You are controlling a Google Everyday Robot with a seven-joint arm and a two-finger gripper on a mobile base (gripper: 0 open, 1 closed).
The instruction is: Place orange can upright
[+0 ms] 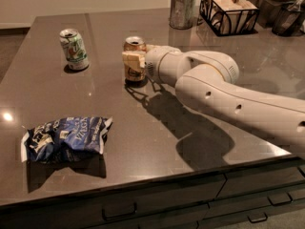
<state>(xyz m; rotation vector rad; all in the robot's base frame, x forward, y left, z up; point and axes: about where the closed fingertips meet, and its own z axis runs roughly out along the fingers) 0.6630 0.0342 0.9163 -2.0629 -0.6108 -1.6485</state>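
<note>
- Lying lower left on the surface (157, 128): a crumpled blue bag (64, 138).
- Upper left, the white-and-green can (74, 49) stands alone.
- Top centre, the orange can (135, 44) is upright on the surface, pincer (137, 61) opening at it.
- White arm (228, 99) stretches off right.

Kitchenette, counter (157, 128) w/ drawers (119, 211), snack basket (228, 11), hand (141, 56) opening at orange can (135, 75)

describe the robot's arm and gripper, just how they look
The arm is thick, smooth and off-white, built of rounded tubular segments with small dark round holes along its side. No cables show. The gripper, at the orange can, has pale tan, blocky fingers.
</note>
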